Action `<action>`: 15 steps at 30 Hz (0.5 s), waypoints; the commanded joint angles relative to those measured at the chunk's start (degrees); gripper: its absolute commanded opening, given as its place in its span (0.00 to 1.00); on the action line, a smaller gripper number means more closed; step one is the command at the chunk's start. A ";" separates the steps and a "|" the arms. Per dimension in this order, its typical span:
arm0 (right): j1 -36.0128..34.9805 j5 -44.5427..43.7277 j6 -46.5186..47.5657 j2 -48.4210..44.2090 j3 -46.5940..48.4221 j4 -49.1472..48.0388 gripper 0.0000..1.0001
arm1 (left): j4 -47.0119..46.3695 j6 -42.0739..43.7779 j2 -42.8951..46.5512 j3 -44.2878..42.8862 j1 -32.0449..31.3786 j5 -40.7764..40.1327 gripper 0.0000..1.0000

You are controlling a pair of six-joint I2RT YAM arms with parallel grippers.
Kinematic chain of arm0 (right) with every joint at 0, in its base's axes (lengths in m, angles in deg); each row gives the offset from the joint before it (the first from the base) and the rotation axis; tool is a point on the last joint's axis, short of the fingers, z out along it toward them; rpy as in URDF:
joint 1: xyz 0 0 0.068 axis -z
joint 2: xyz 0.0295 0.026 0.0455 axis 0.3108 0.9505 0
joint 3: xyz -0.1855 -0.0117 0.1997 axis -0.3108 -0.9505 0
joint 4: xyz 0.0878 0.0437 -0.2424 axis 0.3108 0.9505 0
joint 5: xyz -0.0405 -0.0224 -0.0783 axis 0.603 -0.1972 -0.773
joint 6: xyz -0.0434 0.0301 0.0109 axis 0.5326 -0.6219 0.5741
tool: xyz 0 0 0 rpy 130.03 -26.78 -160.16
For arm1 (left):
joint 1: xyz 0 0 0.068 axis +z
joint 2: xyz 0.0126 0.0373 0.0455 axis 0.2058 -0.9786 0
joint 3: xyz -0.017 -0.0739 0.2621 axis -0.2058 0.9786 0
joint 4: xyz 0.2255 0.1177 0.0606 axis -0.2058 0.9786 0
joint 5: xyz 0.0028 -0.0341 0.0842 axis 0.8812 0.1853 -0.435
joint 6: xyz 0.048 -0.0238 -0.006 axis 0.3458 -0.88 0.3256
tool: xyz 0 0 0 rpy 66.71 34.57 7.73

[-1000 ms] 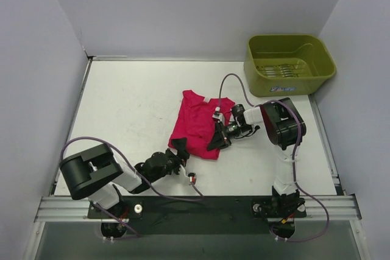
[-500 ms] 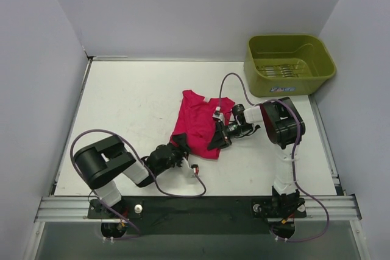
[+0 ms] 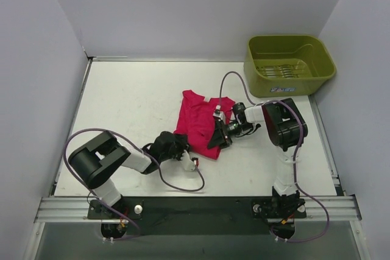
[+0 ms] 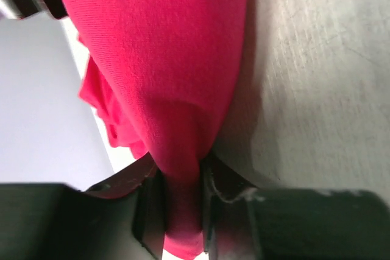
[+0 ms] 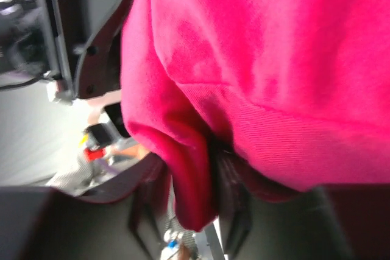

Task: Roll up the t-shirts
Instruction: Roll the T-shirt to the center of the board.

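Note:
The magenta-red t-shirt (image 3: 196, 120) lies partly folded on the white table (image 3: 122, 108), its far end towards the back. My left gripper (image 3: 181, 145) is at its near left corner. In the left wrist view the t-shirt (image 4: 164, 59) narrows into a fold pinched tight in the left gripper (image 4: 181, 211). My right gripper (image 3: 214, 140) is at the near right edge. In the right wrist view a fold of the t-shirt (image 5: 274, 59) hangs inside the right gripper (image 5: 190, 211); the jaws stand slightly apart, and a gap shows beside the cloth.
An olive-green tub (image 3: 286, 83) stands at the back right corner. Purple cables loop from both arms over the table near the front (image 3: 183, 184). Grey walls close in the left, back and right sides.
My left gripper slid forward to the shirt's near left corner and closed on the fabric. The right gripper stayed in place and its jaws loosened around the fold.

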 commanded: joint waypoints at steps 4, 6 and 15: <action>2.64 -16.86 -1.95 -16.71 -5.05 -1.44 0.52 | 46.15 -4.17 8.81 -10.49 0.74 8.89 0.24; 3.34 -20.73 -0.62 -20.94 -5.49 -2.22 0.55 | 52.83 -7.49 11.44 -13.56 -0.23 8.37 0.24; -4.37 -45.14 27.19 -61.79 -26.55 -15.40 0.98 | 80.53 -14.02 14.01 -26.93 -0.59 18.53 0.21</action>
